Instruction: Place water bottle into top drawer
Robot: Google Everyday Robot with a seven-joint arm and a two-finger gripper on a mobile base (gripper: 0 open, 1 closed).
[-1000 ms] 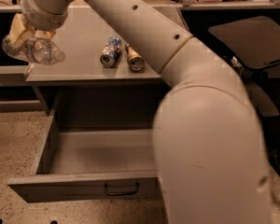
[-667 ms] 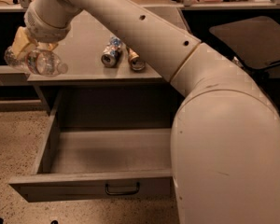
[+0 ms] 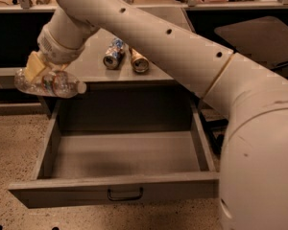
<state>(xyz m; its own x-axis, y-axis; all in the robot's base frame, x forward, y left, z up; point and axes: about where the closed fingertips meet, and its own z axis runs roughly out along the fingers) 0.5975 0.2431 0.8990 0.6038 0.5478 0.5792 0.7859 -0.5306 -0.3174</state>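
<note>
The clear, crinkled water bottle [image 3: 50, 84] lies sideways in my gripper [image 3: 38, 73], cap pointing right. The gripper is shut on it with pale yellow fingers [image 3: 35, 66] and holds it in the air at the table's left front corner, above the left wall of the drawer. The top drawer [image 3: 120, 188] is pulled wide open below, grey and shallow, with a small dark loop handle [image 3: 125, 194] on its front. Its inside shows nothing in it.
A blue-silver can [image 3: 113, 53] and a gold-brown can [image 3: 138, 60] lie side by side on the grey table [image 3: 91, 68]. My large pale arm [image 3: 182, 56] crosses the right half of the view. Speckled floor [image 3: 14, 143] lies left of the drawer.
The gripper with the bottle has come down and forward, from over the table's left edge to above the drawer's left side. The bottle now lies more level.
</note>
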